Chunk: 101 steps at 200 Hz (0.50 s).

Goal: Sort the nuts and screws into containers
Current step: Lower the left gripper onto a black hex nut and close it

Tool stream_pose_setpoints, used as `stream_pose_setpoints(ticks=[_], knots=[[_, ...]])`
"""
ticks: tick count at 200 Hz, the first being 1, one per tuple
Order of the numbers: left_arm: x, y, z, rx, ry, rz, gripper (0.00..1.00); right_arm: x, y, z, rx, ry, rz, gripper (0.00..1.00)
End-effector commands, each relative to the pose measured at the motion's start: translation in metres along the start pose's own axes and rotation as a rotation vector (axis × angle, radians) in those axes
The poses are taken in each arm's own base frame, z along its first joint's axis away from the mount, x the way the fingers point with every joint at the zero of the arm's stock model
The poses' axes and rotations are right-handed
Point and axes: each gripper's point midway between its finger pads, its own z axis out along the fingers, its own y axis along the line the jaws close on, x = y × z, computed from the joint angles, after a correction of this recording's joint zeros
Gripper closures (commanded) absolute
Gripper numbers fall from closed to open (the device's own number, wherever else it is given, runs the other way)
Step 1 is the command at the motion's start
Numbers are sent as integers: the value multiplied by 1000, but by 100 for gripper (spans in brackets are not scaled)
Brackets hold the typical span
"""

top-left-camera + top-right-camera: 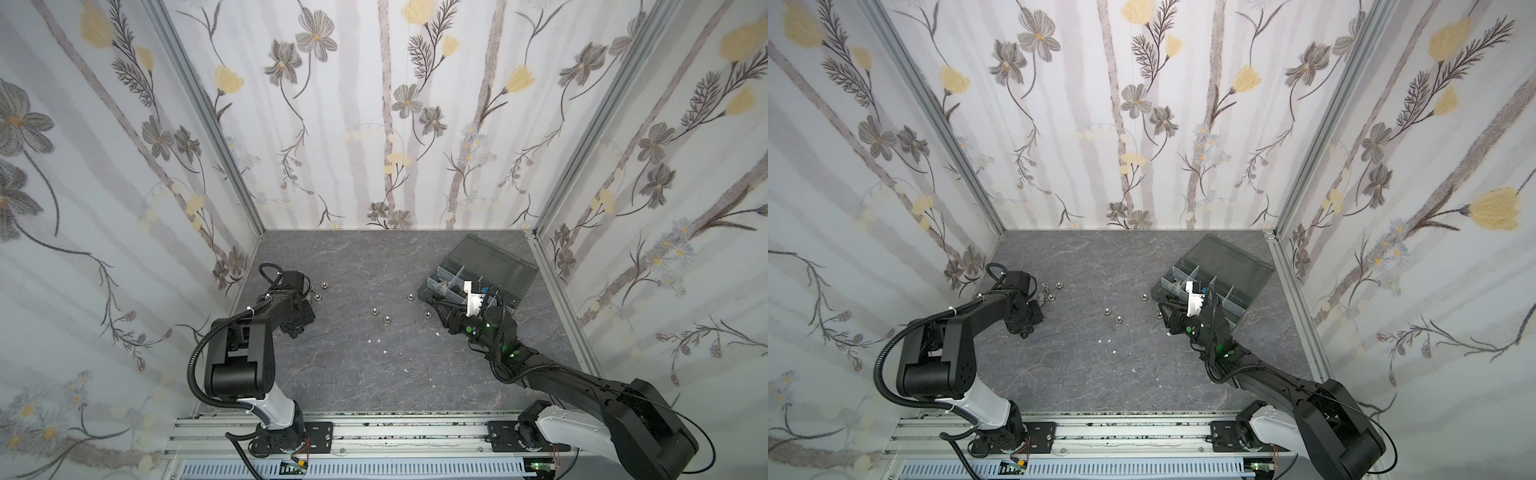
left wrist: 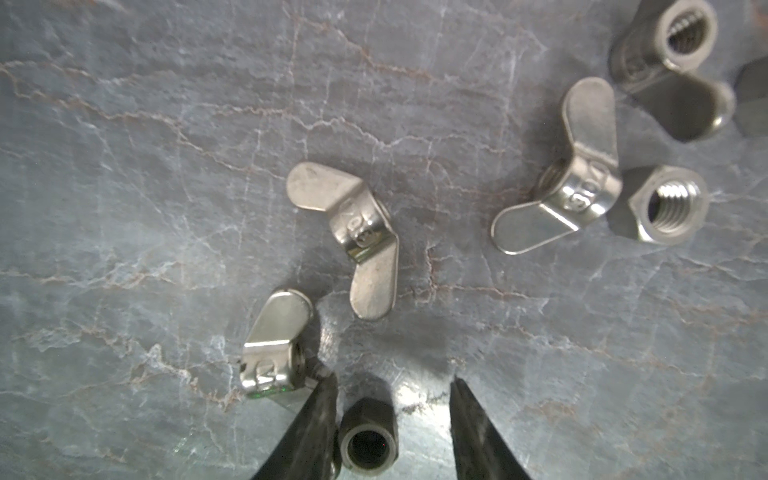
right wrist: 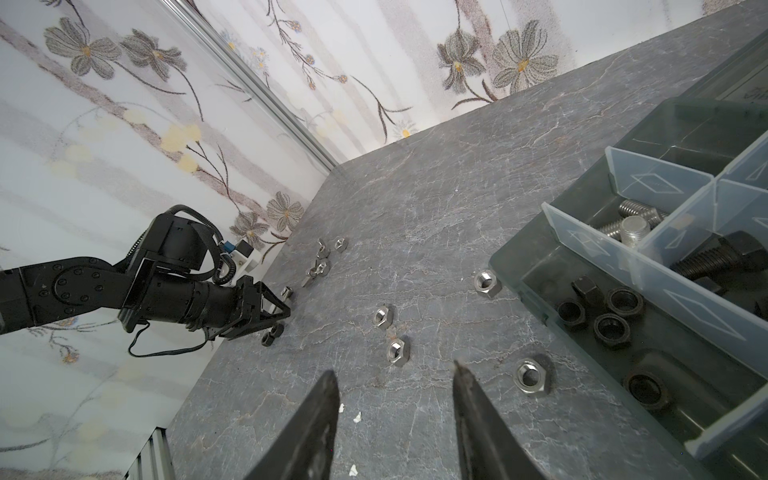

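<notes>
Organizer box (image 3: 519, 270): dark grey, far right, smoky lid (image 1: 498, 259) opened away. Black nuts (image 3: 598, 316) are held in its near-left compartment; silver screws (image 3: 631, 226) and a black screw (image 3: 715, 257) are held in adjoining ones. Four silver hex nuts (image 1: 386, 319) are scattered mid-table. Wing nuts (image 2: 353, 232), seemingly four, and a black nut (image 2: 368, 444) are clustered far left.

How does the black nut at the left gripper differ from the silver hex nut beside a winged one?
The black nut is dull; the silver nut shines, threads showing. The black nut lies between the left gripper's open jaws; the silver nut lies apart, beside a wing nut. Both are hexagonal with centre holes.
</notes>
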Motion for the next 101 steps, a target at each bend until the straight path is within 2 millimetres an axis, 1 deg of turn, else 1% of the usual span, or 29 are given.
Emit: stream_pose_setpoints(ticks=[1,48,85,101], knots=[[0,-1,-2,12,-8,-4,56,-7,8,-1,-35,-27,-5,54],[11,-1,-3,20,4,-1,56,-7,8,-1,-34,-27,-5,54],[14,-7,-8,26,0,9,57,-8,9,-2,-37,-29,-5,54],[15,-6,-7,19,2,14,58,-9,9,-3,-38,-31,-6,54]])
